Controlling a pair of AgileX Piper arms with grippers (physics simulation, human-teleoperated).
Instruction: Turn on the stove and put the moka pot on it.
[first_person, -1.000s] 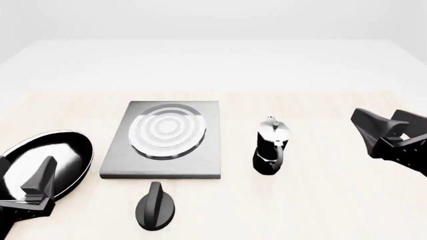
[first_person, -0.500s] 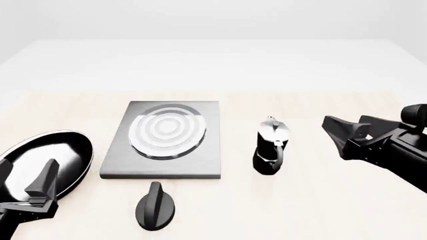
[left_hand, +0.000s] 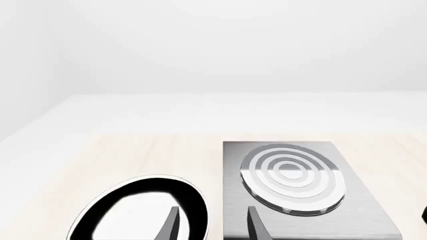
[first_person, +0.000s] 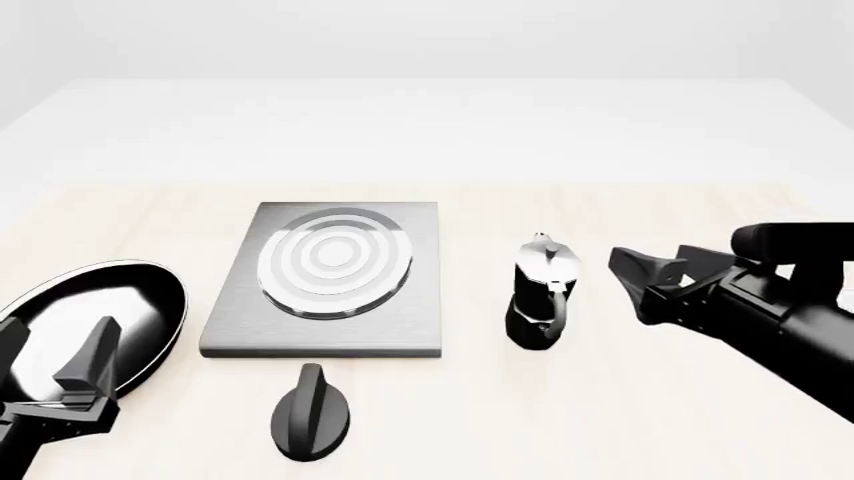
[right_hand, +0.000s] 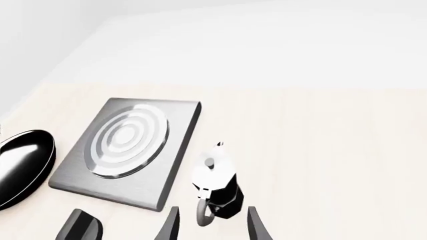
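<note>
Rigid, top-heavy and likely slippery, the moka pot (first_person: 542, 294) looks best gripped at its narrow waist by the open right hand (first_person: 641, 284) at its 3 o'clock.

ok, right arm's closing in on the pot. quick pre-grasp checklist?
1. Small black faceted moka pot with silvery lid upright on the table: ok.
2. Right pincer open, pot not yet between its fingers: ok.
3. Pot lined up ahead of the fingers in the right wrist view: ok.
4. Flat square brushed-grey stove top bare, ready for the pot: ok.
5. Black oval ridged knob turned on: cannot tell.
6. Left pincer open over the round glossy black frying pan, away from the pot: ok.
</note>
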